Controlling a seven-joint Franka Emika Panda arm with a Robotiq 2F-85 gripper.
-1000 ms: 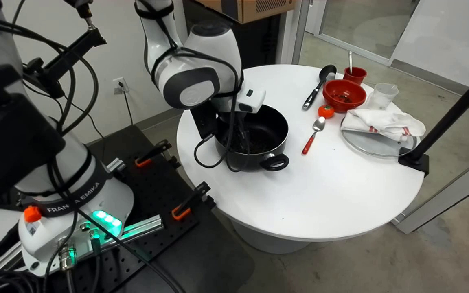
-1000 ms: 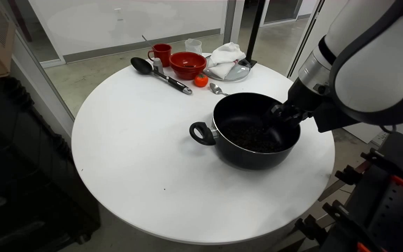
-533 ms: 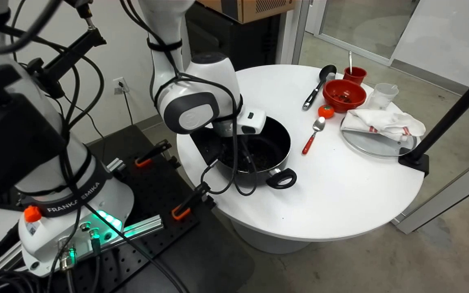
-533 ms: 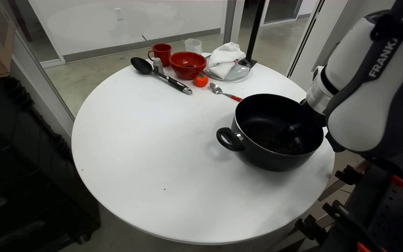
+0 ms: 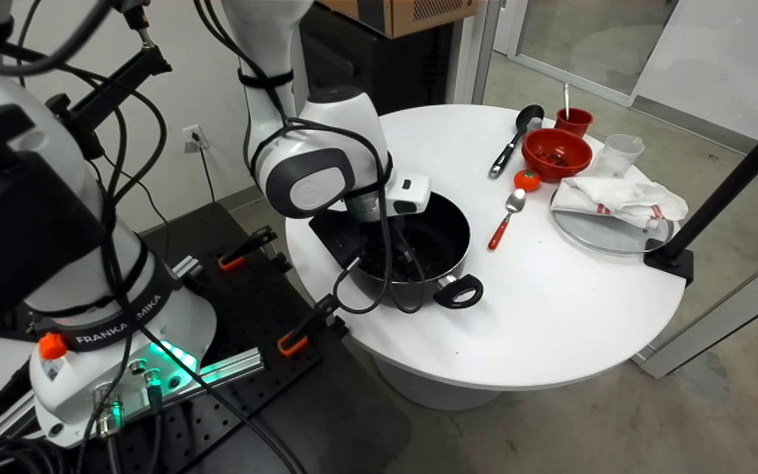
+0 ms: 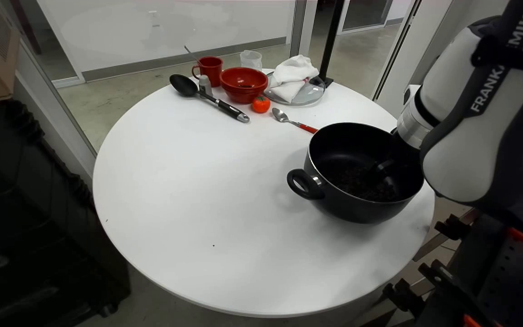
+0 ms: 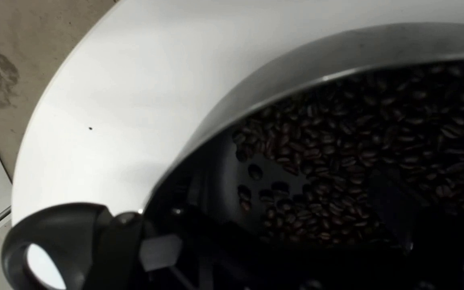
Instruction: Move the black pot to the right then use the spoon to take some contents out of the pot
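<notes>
The wide black pot (image 6: pixel 357 210) stands upright on the white table near the robot, its loop handle (image 6: pixel 305 184) sticking outward. Dark beans (image 7: pixel 344 141) cover most of its floor. My gripper (image 7: pixel 290 189) reaches down inside the pot; in the wrist view its dark fingers (image 7: pixel 395 197) stand wide apart above the beans, with nothing held between them. Whether a finger presses on the pot's inner wall is too dark to tell. The spoon (image 5: pixel 506 222), with a red handle and metal head, lies on the table beyond the pot; in an exterior view the pot's rim borders its handle end (image 6: pixel 308 128).
Toward the far side lie a tomato (image 5: pixel 527 180), red bowls (image 5: pixel 556 148), a black long-handled utensil (image 6: pixel 207 96), a red mug (image 6: pixel 210 70) and a clear cup (image 5: pixel 618 155). A white cloth (image 5: pixel 616 199) rests on a glass lid (image 5: pixel 593 238). A black pole (image 5: pixel 714 178) rises at the table edge.
The pot has shifted with my gripper inside it, rightward in an exterior view, uncovering the spoon's red handle there. Its handle has swung slightly. Most movement came in the first half second.
</notes>
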